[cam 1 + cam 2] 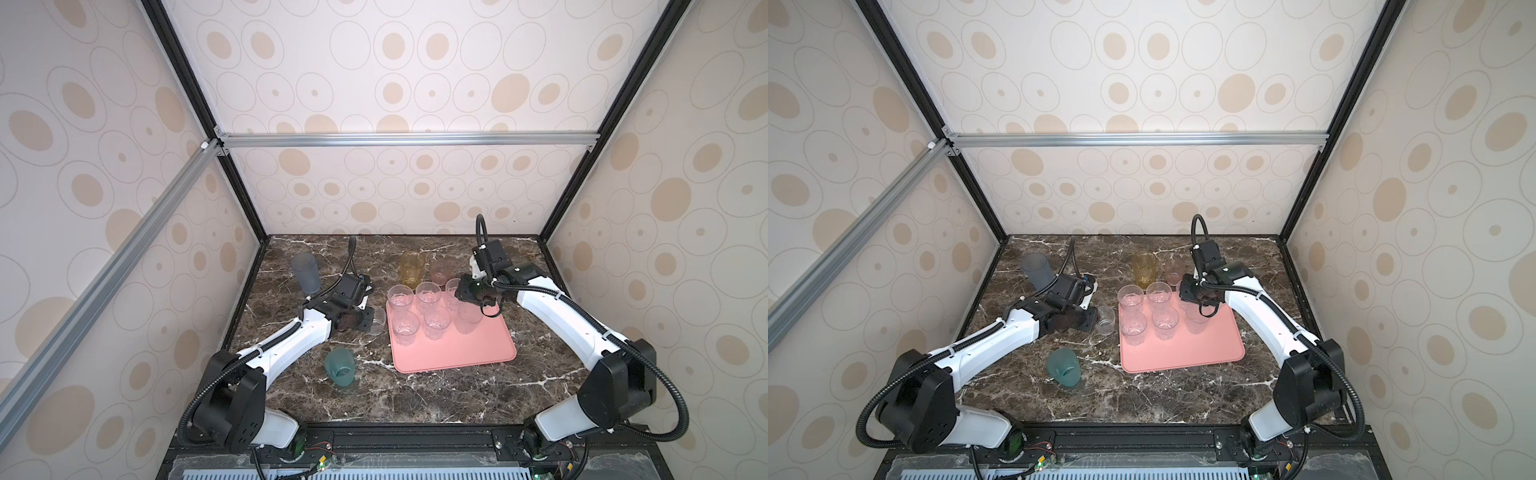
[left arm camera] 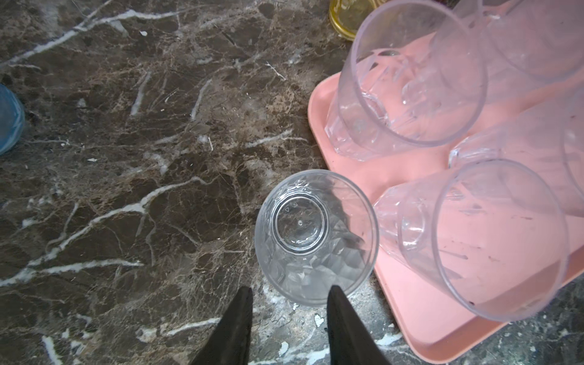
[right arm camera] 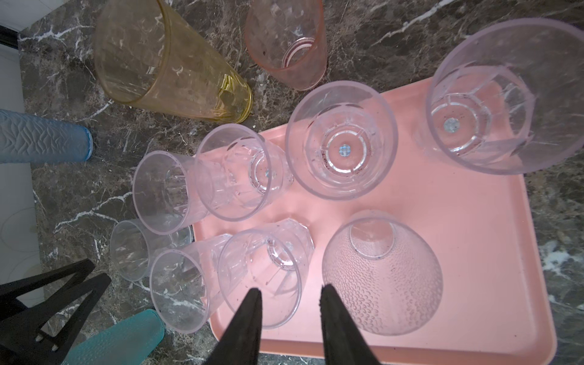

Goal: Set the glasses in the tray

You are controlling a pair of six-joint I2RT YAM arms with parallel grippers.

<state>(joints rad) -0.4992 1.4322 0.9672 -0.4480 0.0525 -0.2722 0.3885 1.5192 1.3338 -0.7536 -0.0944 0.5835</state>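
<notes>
Both part-open, empty: left gripper (image 2: 291,290) has a short clear glass (image 2: 316,252) at its fingertips, right gripper (image 3: 290,290) hangs above the tray (image 3: 474,252).

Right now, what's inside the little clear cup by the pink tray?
Nothing: the little clear cup is empty. Looking straight down in the left wrist view, you see its bare bottom and the marble table through it. Nothing covers its inside.

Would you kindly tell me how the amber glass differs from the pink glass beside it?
The amber glass is taller and wider than the pink glass. The amber glass has a yellow tint, while the pink glass has a rosy one. Both stand upright on the marble table behind the tray, not yet in it.
</notes>
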